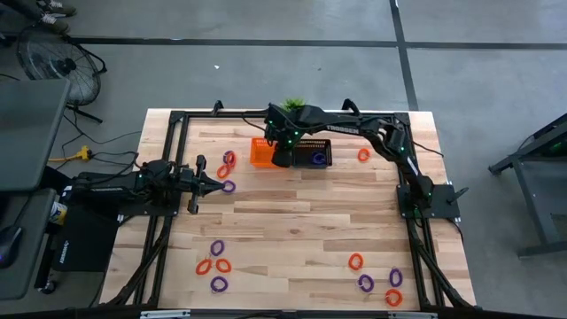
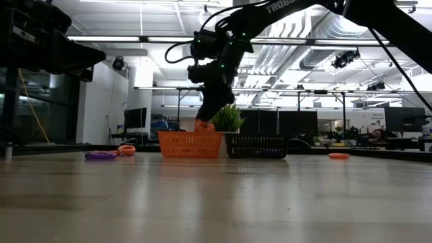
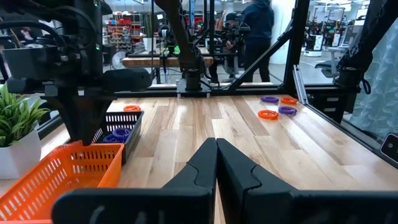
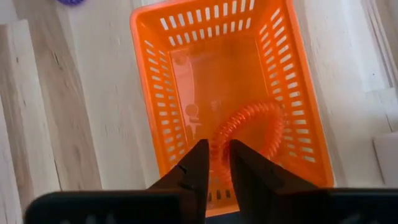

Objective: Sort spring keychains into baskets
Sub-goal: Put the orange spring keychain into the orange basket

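Orange basket [image 4: 292, 74]: glossy perforated plastic. Table [image 1: 292, 221]: pale, smooth planked wood. Orange keychain [image 4: 249, 134]: ribbed coiled plastic. Fingers [image 4: 189, 171]: matt black.

Your two arms: matte black jointed links, green status lights, black cabling, white lettering on the right arm [image 1: 354, 126]; wedge-shaped black fingers [image 4: 193, 171].

White capitals are showing on the right arm [image 2: 297, 8] at the top of the low view, cut off by the frame's edge: "TROSS" is all that reads. From above, the same arm [image 1: 341, 127] carries a line of white lettering near the upper middle of the frame, reading "TROSSEN". No other text, number or sign is legible.
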{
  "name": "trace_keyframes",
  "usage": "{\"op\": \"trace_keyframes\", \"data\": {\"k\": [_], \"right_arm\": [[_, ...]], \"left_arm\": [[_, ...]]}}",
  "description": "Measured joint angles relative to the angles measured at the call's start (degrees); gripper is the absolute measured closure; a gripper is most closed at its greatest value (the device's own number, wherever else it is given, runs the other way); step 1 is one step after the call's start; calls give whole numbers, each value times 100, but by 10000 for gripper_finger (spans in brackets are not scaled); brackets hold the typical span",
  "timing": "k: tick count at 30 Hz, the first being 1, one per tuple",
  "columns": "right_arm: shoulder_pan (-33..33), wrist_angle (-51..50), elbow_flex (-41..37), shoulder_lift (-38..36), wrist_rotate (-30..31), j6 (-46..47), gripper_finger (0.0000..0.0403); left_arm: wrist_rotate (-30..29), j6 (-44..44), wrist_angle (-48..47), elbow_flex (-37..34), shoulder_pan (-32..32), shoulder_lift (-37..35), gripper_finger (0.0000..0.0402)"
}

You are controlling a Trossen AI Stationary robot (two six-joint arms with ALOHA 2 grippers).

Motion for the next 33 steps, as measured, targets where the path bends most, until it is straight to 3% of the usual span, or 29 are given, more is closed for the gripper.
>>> {"op": "trace_keyframes", "data": {"k": [14, 24, 33], "right_arm": [[-49, -550, -4, -405, 42, 21, 249], [-272, -2148, -2, -909, 442, 79, 243], [-402, -2914, -4, -1307, 587, 90, 246]], "left_arm": [[2, 0, 0, 2, 1, 0, 401], [0, 2, -2, 2, 1, 0, 401], [0, 1, -1, 2, 1, 2, 401]]}}
